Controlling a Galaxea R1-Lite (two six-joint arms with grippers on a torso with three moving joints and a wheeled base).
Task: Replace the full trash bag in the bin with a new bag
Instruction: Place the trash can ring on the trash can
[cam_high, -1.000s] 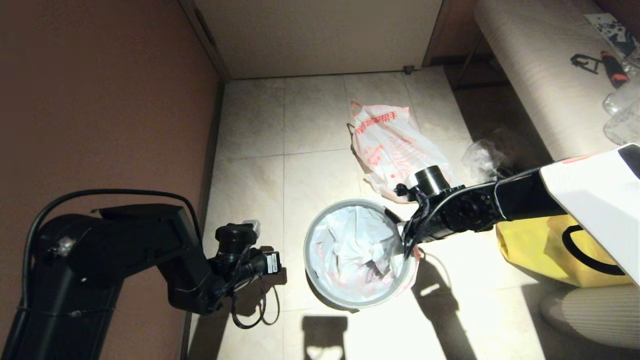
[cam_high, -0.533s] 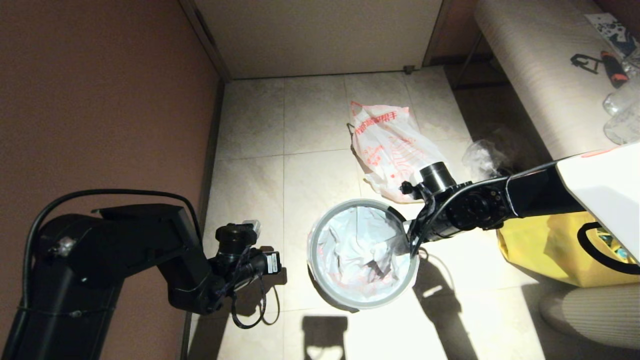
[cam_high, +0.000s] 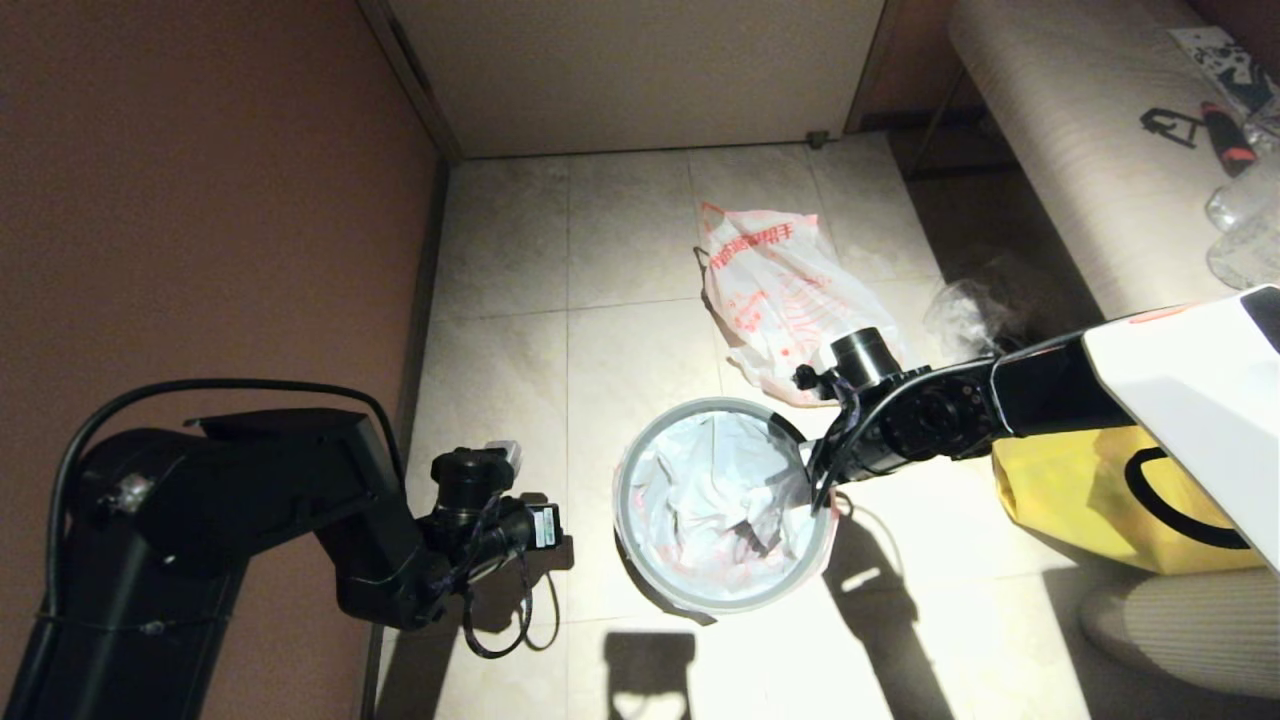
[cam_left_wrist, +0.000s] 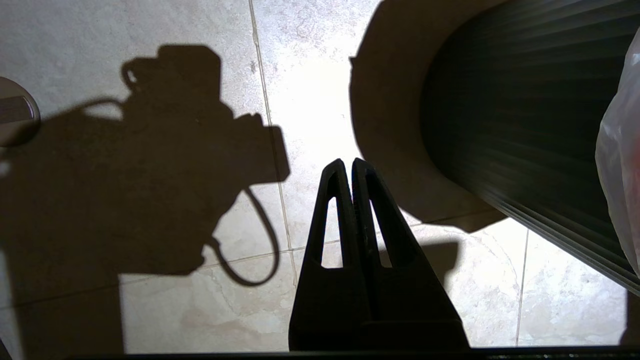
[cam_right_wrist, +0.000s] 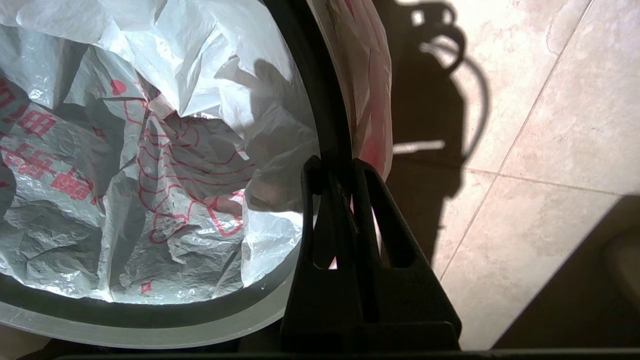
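Probably the main risk is that the thin new bag (cam_right_wrist: 150, 165) tears or slips off the rim of the bin (cam_high: 640, 575), standing mid-floor, if the right gripper (cam_right_wrist: 334, 172) pulls sideways. Its fingers are together, pinching the bag's edge at the rim. The left gripper (cam_left_wrist: 352, 167), fingers together and empty, hangs beside the bin.

New bag (cam_high: 715, 500) in the bin (cam_high: 640, 560) — full trash bag (cam_high: 775, 295) behind it, on the floor (cam_high: 620, 260).
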